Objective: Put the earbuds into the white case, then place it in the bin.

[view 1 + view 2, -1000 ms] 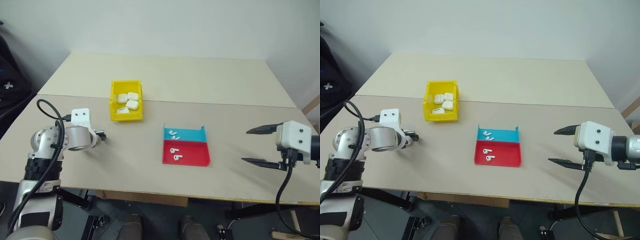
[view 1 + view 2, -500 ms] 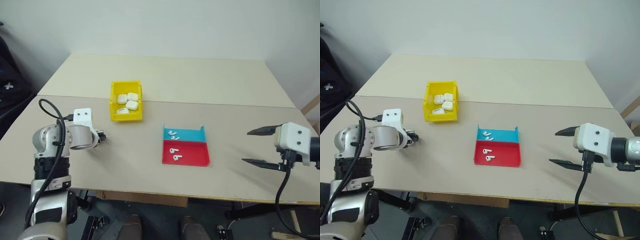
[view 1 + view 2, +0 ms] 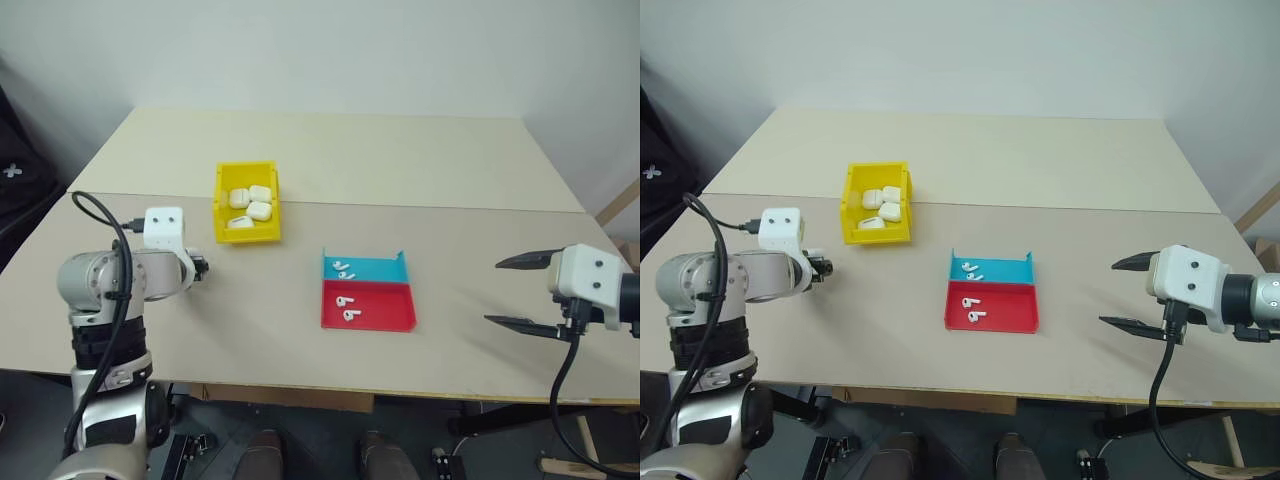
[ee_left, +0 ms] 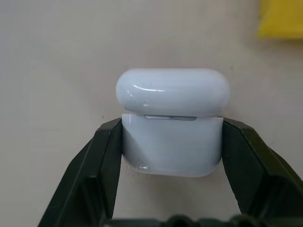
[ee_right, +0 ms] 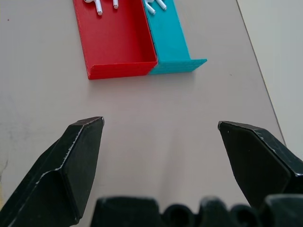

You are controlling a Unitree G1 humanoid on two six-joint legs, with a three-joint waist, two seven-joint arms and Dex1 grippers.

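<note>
My left gripper is shut on the white case, one finger on each side of its body, with the lid down. It hangs just above the table at the left, a short way in front of the yellow bin. The bin holds several other white cases. Two earbuds lie in the blue tray and two earbuds in the red tray. My right gripper hovers open and empty to the right of the trays.
The trays stand side by side mid-table, and the right wrist view shows the red tray and the blue tray beyond the open fingers. A seam crosses the table behind the bin. The table's front edge is close.
My left hand has risen a little off the table and its wrist has rolled. The right arm has stayed put. The head views have shifted slightly.
</note>
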